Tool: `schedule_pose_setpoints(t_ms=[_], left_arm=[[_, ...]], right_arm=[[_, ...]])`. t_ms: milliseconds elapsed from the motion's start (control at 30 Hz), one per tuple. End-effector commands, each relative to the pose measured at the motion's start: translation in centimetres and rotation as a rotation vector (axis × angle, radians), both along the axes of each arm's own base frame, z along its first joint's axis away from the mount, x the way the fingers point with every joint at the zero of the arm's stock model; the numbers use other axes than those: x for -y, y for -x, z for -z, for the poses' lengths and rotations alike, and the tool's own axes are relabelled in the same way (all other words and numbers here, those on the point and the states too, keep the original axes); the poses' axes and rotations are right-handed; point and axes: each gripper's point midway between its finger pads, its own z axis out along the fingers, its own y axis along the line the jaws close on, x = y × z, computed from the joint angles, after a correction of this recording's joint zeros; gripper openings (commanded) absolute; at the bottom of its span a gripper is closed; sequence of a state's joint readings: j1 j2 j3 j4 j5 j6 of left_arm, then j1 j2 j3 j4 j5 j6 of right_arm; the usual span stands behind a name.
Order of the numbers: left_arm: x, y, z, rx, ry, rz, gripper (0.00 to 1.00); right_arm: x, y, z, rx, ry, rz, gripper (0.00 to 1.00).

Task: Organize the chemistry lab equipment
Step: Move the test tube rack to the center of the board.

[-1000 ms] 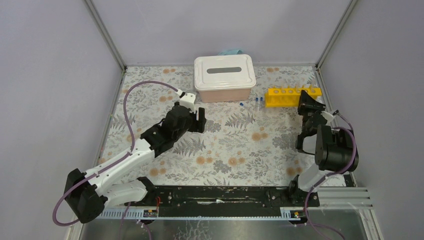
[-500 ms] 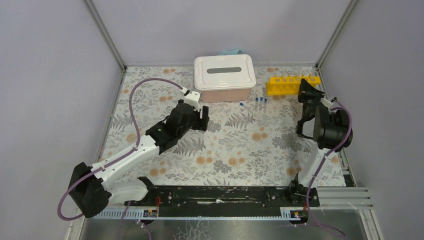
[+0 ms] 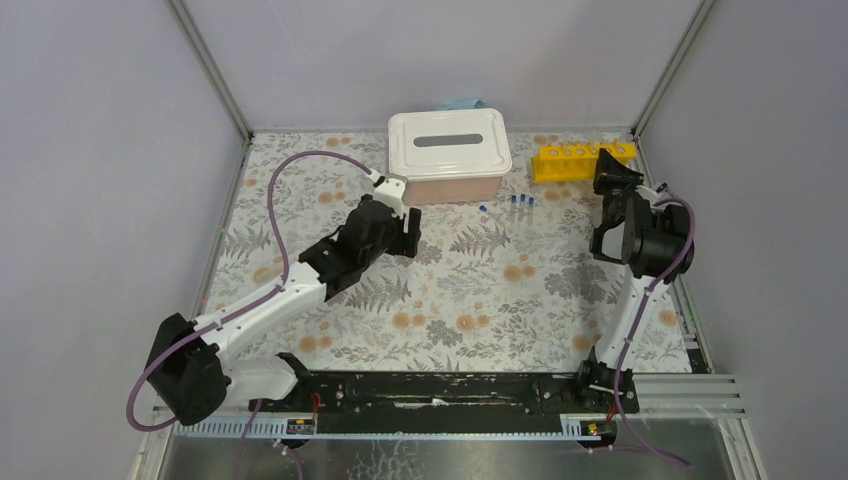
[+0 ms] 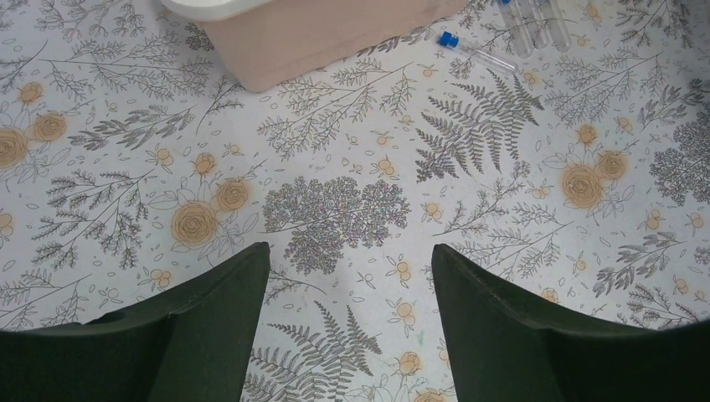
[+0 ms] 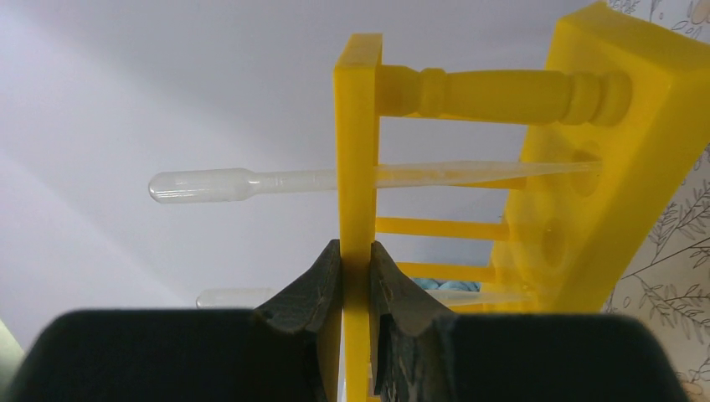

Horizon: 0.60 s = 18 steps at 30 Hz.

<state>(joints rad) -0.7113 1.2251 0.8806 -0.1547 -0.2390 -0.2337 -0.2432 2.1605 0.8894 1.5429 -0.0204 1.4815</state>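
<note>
The yellow test-tube rack (image 3: 580, 160) stands at the far right corner of the table. My right gripper (image 3: 610, 183) is shut on its top plate (image 5: 356, 167); clear pipettes (image 5: 251, 181) sit through the rack's holes. Several tiny blue-capped clear tubes (image 3: 518, 204) lie on the mat right of the white box, and four show in the left wrist view (image 4: 473, 51). My left gripper (image 3: 402, 240) is open and empty over the mat (image 4: 335, 209), near the box's front left. The wire ring and the red-spouted bottle are out of view.
A white lidded box (image 3: 449, 155) with a pink base stands at the back centre, with a blue cloth (image 3: 460, 104) behind it. Metal frame posts and grey walls close in the table on three sides. A black rail (image 3: 440, 390) runs along the near edge.
My right gripper has carried the yellow rack back and a little left toward the far right corner. My left arm has shifted slightly forward toward the box.
</note>
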Motion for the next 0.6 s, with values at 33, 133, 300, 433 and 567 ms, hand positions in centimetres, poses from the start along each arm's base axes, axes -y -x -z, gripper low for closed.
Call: schedule_pose_setpoints(t_ms=[33, 133, 300, 433, 567], left_arm=[[1.1, -1.8, -2.5, 0.079, 0.055, 0.007, 0.79], [1.2, -2.0, -2.3, 0.075, 0.053, 0.006, 0.79], [1.2, -2.4, -2.2, 0.076, 0.055, 0.000, 0.79], [1.1, -2.5, -1.9, 0.073, 0.052, -0.006, 0.79], [1.0, -2.5, -1.8, 0.072, 0.051, -0.011, 0.79]], right_arm=[[0.0, -0.4, -5.1, 0.203, 0.046, -0.013, 0.06], [0.0, -1.0, -4.3, 0.193, 0.041, -0.014, 0.06], [-0.5, -1.8, -3.4, 0.182, 0.034, -0.024, 0.06], [-0.9, -2.3, -2.4, 0.171, 0.025, -0.030, 0.06], [-1.2, -2.6, -1.8, 0.165, 0.017, -0.033, 0.06]])
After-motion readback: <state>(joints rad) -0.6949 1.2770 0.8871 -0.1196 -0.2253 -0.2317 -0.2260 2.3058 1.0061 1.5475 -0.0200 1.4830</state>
